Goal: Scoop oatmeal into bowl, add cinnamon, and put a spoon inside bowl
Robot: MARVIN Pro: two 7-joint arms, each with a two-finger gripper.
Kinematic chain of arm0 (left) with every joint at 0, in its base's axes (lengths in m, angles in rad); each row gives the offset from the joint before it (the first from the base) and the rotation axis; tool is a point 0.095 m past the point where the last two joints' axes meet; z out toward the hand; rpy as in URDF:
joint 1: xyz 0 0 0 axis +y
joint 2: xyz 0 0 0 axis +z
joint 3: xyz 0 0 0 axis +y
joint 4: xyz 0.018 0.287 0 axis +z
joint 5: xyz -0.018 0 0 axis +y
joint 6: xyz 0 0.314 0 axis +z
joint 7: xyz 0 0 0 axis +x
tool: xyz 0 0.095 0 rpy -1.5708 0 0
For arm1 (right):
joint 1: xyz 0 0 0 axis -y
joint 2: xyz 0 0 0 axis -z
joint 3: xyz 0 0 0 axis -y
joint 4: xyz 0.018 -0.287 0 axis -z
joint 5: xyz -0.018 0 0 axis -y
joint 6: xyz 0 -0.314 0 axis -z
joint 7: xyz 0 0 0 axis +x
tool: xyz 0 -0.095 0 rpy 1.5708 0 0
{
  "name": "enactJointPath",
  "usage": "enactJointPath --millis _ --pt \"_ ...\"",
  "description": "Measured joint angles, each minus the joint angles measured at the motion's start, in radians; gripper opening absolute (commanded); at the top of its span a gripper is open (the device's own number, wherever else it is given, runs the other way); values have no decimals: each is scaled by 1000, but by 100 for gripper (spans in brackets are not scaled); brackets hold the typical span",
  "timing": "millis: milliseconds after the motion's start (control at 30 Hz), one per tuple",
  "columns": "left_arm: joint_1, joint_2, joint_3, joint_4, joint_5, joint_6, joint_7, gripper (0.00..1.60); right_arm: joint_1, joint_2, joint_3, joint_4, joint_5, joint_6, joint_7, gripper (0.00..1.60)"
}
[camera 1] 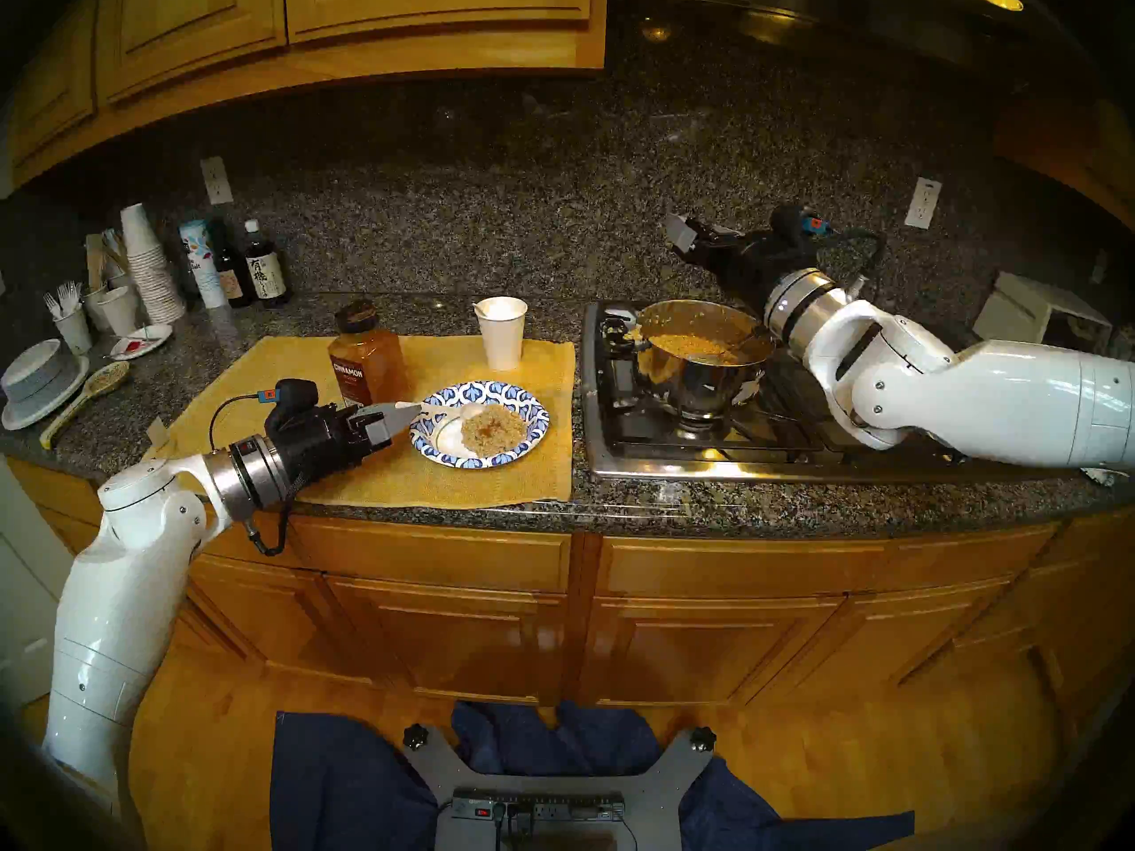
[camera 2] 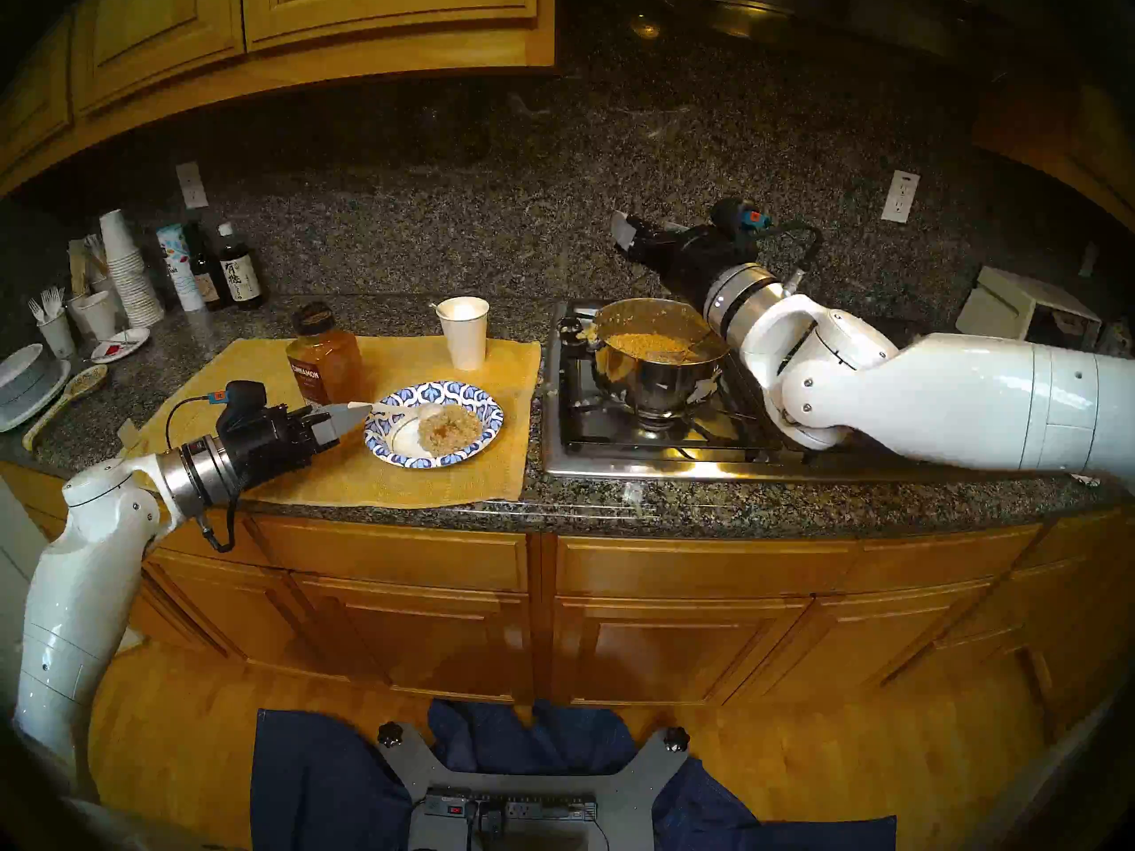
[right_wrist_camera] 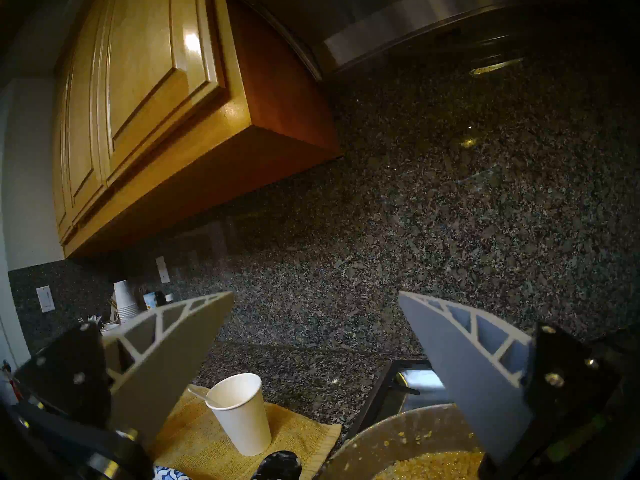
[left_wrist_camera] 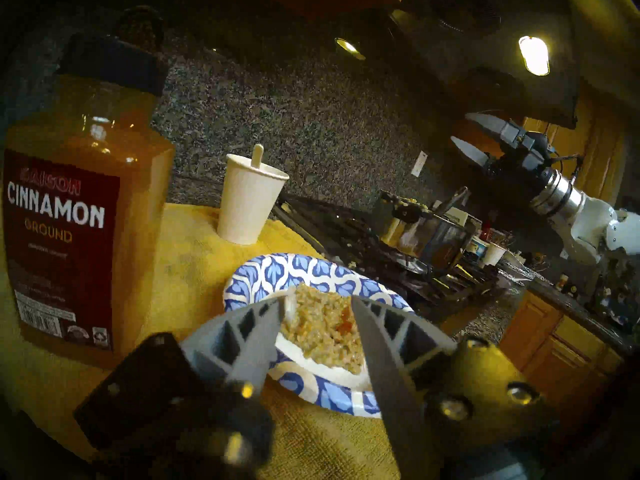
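At centre of my head view, a yellow mat covers the granite surface, with a white paper cup upright at its far edge. Right of it, a steel pot sits on the stovetop. At far left I see stacked paper cups, two dark bottles and grey-white bowls.

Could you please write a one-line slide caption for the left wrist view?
Left gripper barely open before the blue-and-white patterned paper bowl of tan oatmeal, beside the clear cinnamon bottle.
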Motion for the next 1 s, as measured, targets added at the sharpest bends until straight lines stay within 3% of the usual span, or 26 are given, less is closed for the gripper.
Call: enactJointPath --millis 33,67,133,500,1000 --pt "1 0 -1 0 0 -1 -1 132 0 0 0 0 0 0 0 160" --pt "1 1 -3 -1 0 -1 -2 152 0 0 0 0 0 0 0 160" --pt "5 4 -10 -6 0 -2 -7 160 0 0 0 0 0 0 0 160" --pt "-8 18 -60 -54 -1 -21 -14 160 0 0 0 0 0 0 0 160" --pt "-117 28 -127 -160 -35 -63 22 160 0 0 -1 0 0 0 0 160"
